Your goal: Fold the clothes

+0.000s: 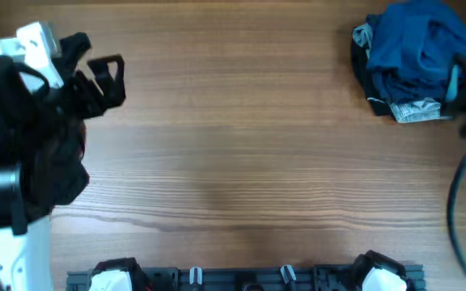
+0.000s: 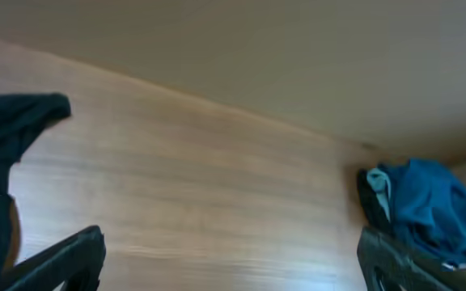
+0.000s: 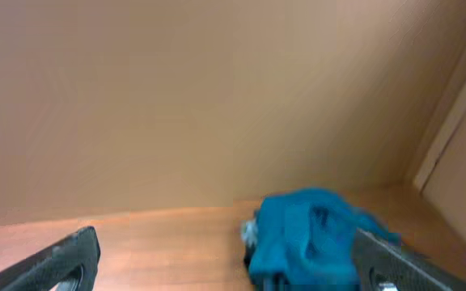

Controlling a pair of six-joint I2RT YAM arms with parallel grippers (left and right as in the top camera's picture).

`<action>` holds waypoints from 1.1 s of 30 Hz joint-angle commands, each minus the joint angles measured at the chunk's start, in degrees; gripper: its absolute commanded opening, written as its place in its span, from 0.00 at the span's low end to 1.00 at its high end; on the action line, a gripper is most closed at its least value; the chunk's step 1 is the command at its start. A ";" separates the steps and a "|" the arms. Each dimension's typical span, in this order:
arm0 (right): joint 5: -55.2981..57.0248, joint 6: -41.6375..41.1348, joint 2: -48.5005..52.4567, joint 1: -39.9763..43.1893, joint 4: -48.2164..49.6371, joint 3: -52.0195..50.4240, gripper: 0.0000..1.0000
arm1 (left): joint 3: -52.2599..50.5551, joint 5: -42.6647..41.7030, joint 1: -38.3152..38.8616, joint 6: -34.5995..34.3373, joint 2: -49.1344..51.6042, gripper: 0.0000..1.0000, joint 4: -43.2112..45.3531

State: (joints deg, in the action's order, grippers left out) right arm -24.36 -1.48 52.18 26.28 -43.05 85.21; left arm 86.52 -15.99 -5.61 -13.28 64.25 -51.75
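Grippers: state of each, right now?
Left gripper: open, holding nothing.
Right gripper: open, holding nothing; the blue clothes pile lies ahead of it, not gripped.

No readable text, labels, brands or numbers in any view. Closest candidate is the light printed patch [image 1: 417, 111] at the near edge of the clothes pile [image 1: 415, 52] on the desk [image 1: 241, 162]. It's too small and blurred to make out characters.

Even warm indoor light, soft faint shadows, both wrist views blurred, overhead view sharper
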 commanded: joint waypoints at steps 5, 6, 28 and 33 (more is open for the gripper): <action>0.39 -0.04 -1.09 -0.17 -15.17 -0.11 1.00 | -0.26 1.73 0.24 0.87 -1.46 1.00 -3.10; 0.42 -0.04 -0.72 -0.17 -16.74 -0.11 1.00 | -0.26 1.73 0.24 0.87 -1.46 1.00 -3.48; 0.42 -0.07 24.81 -0.17 -19.76 -0.11 1.00 | -15.37 3.91 7.13 1.33 -6.14 1.00 23.37; 0.42 -0.11 34.49 -0.17 -18.36 -0.11 1.00 | -49.29 5.05 8.87 0.87 -22.01 1.00 58.62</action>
State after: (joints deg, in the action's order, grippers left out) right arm -24.10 -1.50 83.29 26.28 -62.37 85.10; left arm 49.43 -12.23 3.03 -12.71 49.50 -0.40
